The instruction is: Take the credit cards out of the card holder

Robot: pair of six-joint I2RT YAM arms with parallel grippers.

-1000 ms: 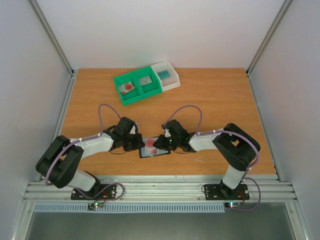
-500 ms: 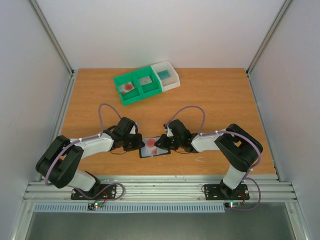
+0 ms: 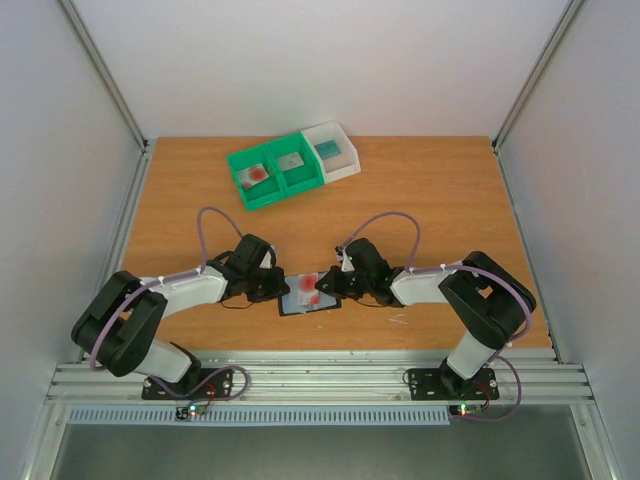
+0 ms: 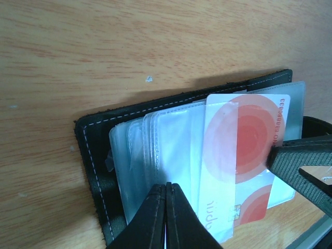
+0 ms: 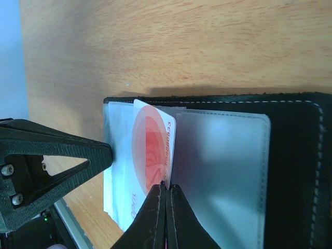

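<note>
The card holder (image 3: 290, 309) lies open on the table between both grippers, black edge (image 4: 96, 155) with clear grey-blue pockets. My left gripper (image 3: 277, 290) is shut on a pocket sleeve at the holder's left part (image 4: 166, 189). My right gripper (image 3: 326, 288) is shut on the edge of a credit card (image 5: 153, 140), white with a red blotch. The card stands partly out of its pocket (image 4: 249, 135). A second red blotch shows on the same card (image 4: 254, 207). The holder's right half (image 5: 295, 155) lies flat.
A green bin (image 3: 275, 172) and a white bin (image 3: 335, 150) stand at the back of the table; a red-blotched card (image 3: 256, 175) lies in the green bin. Each wrist view shows the other gripper's finger close by (image 4: 306, 161) (image 5: 52, 150).
The right arm's elbow has swung to the right and its gripper has edged over the holder. The red-blotched card has shifted slightly right. The left arm has stayed put.
</note>
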